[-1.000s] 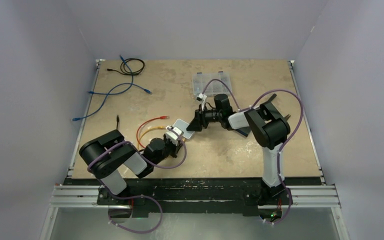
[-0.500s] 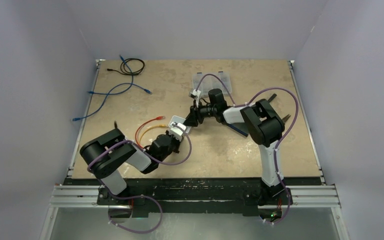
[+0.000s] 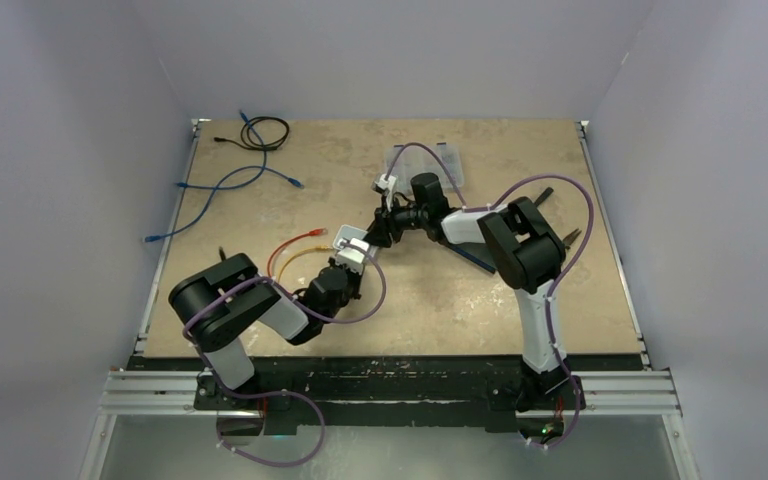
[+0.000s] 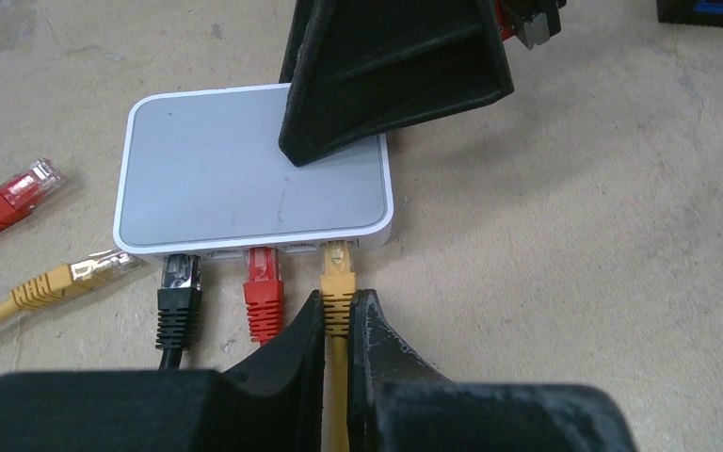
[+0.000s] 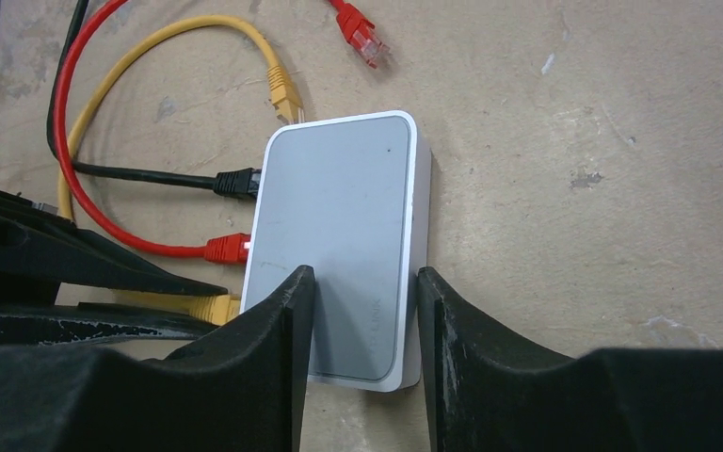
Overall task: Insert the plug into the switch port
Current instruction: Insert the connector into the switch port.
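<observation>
"Left gripper (image 4: 337,306)?"

"Its fingers are pinching tight on the yellow plug (image 4: 337,275). The plug's tip is sitting at a port of the switch (image 4: 245,179), near the middle of the table (image 3: 440,300), beside the red plug (image 4: 264,282) and black plug (image 4: 179,287)."

"Right gripper (image 5: 362,282)?"

"It is closed on the switch's far end, gripping it. Contact, yes."
</observation>
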Controlling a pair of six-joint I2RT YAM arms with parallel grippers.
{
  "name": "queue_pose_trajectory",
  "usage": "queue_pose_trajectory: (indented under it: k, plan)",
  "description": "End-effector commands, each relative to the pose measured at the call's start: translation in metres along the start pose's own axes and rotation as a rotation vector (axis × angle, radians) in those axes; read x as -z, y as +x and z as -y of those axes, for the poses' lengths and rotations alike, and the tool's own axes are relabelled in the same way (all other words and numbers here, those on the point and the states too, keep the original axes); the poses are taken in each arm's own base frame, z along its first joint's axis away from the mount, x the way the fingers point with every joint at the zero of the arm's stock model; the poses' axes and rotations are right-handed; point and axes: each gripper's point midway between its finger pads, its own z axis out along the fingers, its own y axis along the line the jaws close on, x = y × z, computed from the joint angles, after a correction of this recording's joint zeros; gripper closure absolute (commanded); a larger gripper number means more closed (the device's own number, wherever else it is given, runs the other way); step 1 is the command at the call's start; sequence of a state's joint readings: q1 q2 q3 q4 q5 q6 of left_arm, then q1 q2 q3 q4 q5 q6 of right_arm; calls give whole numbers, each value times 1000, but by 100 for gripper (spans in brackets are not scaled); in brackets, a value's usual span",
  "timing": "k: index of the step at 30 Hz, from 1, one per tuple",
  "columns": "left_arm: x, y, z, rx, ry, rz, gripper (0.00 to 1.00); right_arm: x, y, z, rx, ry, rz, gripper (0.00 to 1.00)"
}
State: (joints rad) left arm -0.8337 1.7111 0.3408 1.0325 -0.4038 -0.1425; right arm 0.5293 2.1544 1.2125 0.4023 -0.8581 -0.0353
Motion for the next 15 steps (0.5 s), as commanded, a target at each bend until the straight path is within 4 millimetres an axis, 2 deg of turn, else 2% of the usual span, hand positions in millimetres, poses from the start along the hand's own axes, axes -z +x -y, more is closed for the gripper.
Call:
queue_pose_trajectory:
  k: [1,8,11,15]
  plan:
    - [-4,-147,-31,289,-171,497,100,-9,87,-111,-256,-363,-269,60]
    - [10,-170,-40,325,-188,564,100,-10,87,-112,-256,-368,-271,60]
    - [4,-166,-36,307,-169,543,100,-10,88,-112,-257,-369,-272,60]
    - [-14,-146,-19,241,-115,456,100,-9,87,-113,-258,-374,-272,61]
